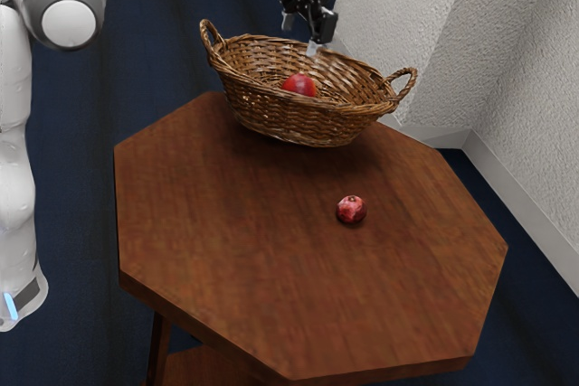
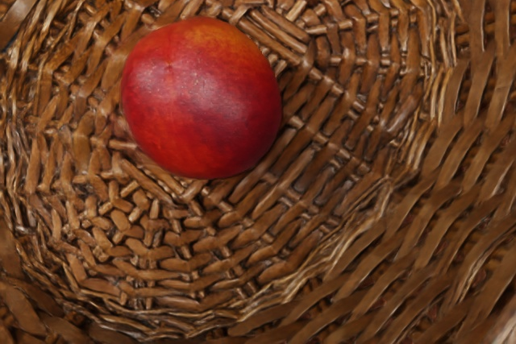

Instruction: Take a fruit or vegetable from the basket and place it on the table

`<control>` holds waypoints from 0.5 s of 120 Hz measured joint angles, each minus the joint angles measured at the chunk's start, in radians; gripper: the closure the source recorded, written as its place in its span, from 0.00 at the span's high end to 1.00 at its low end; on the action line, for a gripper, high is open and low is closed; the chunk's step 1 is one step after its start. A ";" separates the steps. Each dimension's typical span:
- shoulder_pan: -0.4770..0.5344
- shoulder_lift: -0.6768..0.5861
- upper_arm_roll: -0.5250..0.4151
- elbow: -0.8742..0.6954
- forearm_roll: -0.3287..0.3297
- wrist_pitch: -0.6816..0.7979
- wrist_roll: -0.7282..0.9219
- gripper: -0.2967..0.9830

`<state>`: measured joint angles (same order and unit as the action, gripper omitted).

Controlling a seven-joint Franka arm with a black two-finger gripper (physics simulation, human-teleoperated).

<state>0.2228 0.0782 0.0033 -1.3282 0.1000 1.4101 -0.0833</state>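
My black gripper (image 1: 300, 34) hangs over the back part of the wicker basket (image 1: 262, 108), its fingertips apart with nothing between them. Inside the basket lies a round red fruit (image 1: 299, 86), lower than the gripper and not touched by it. In the wrist view the same red fruit (image 2: 201, 98), with an orange patch on its skin, rests on the woven basket bottom (image 2: 322, 175). A smaller, mottled red fruit (image 1: 351, 210) sits on the wooden table (image 1: 271, 268), outside the basket.
Two looped handles rise from the basket's ends, one at the exterior view's left (image 1: 211, 35) and one at its right (image 1: 404, 84). A textured wall (image 1: 516, 51) stands behind the table toward the exterior view's right.
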 joint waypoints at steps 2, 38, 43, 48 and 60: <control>0.004 0.003 0.000 -0.001 0.004 0.003 0.001 0.77; 0.008 0.042 0.000 -0.080 0.023 0.094 0.018 0.77; 0.018 0.050 0.000 -0.095 0.024 0.108 0.020 0.77; 0.025 0.059 0.000 -0.106 0.023 0.124 0.024 0.77; 0.027 0.087 0.000 -0.114 0.023 0.153 0.032 0.77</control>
<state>0.2502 0.1650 0.0035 -1.4424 0.1230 1.5635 -0.0516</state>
